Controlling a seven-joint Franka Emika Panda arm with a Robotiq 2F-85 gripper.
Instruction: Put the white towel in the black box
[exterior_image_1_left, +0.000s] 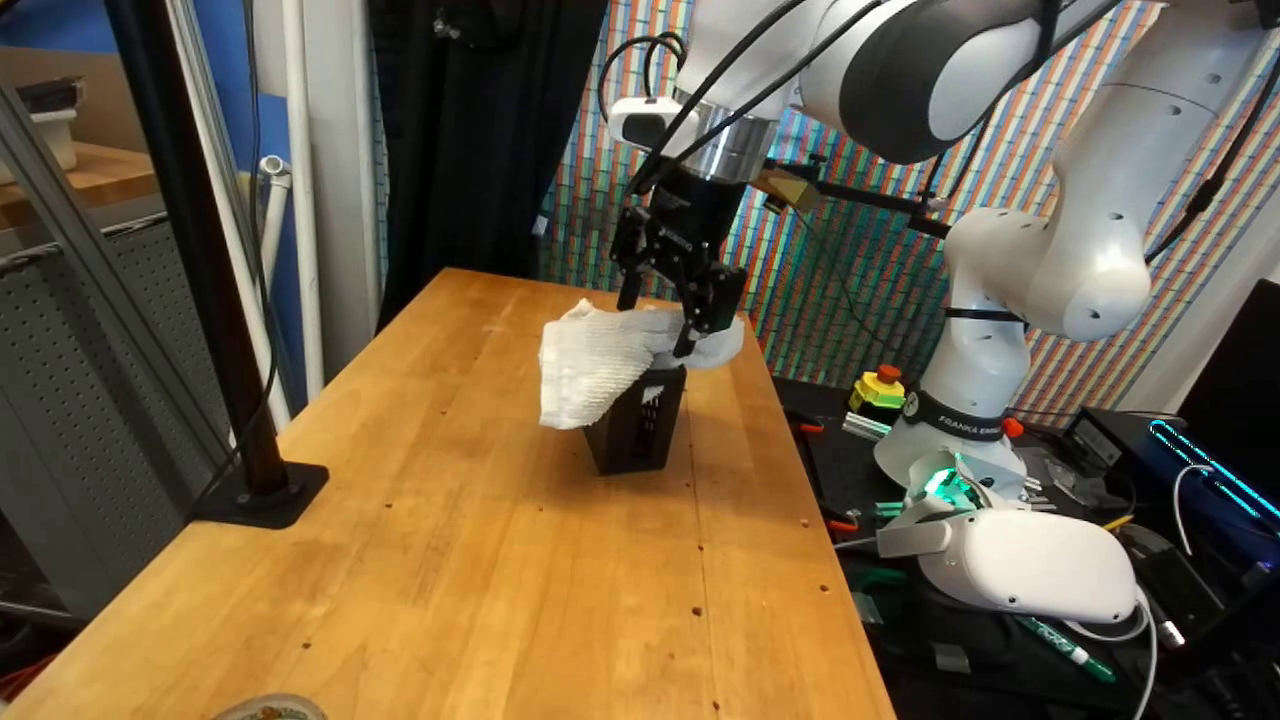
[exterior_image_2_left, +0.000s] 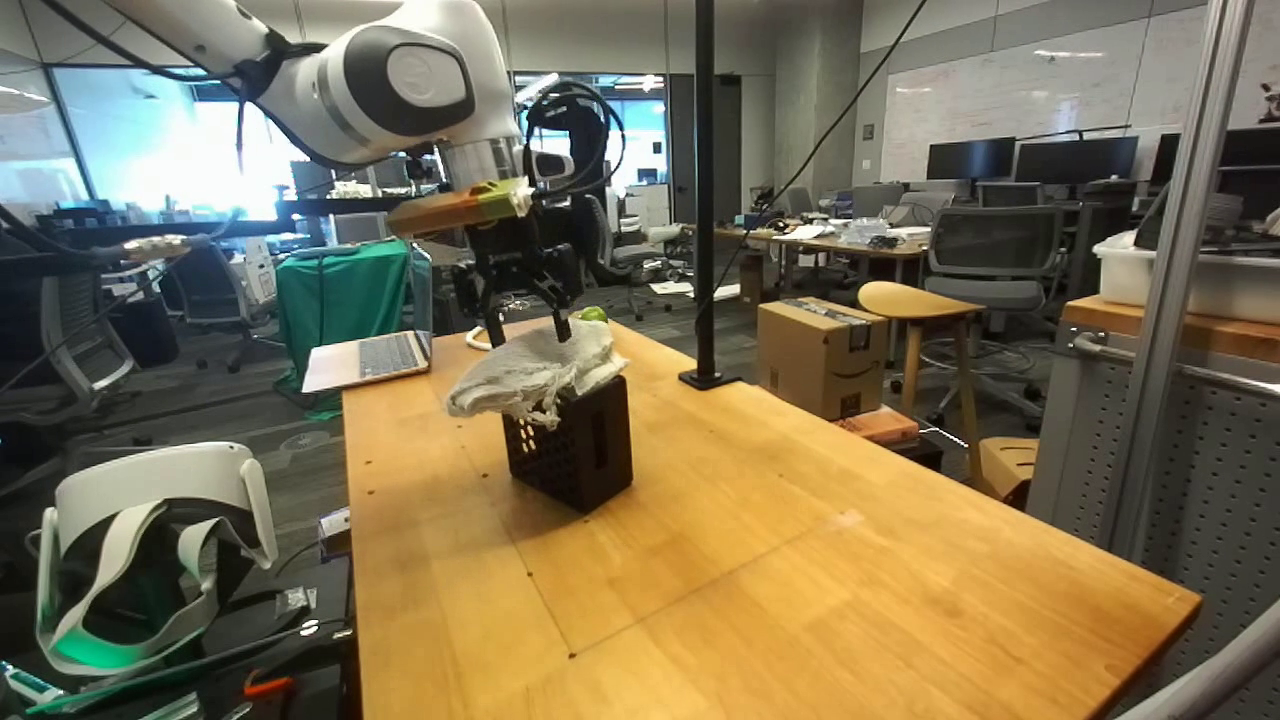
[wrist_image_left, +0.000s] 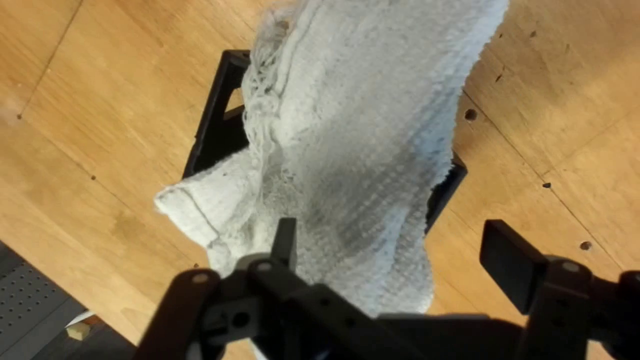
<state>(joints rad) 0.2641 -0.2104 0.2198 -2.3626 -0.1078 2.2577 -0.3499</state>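
Observation:
The white towel lies draped across the open top of the black box, with its ends hanging over the sides. Both also show in an exterior view, the towel on top of the box. In the wrist view the towel covers most of the opening, and parts of the box's dark rim show on either side. My gripper is open just above the towel. In the wrist view its fingers stand wide apart with nothing clamped between them. Whether a fingertip touches the towel is unclear.
The box stands on a wooden table. A black pole with a base plate stands at the table's edge. A laptop and a green object are at one end. A white headset lies beside the table.

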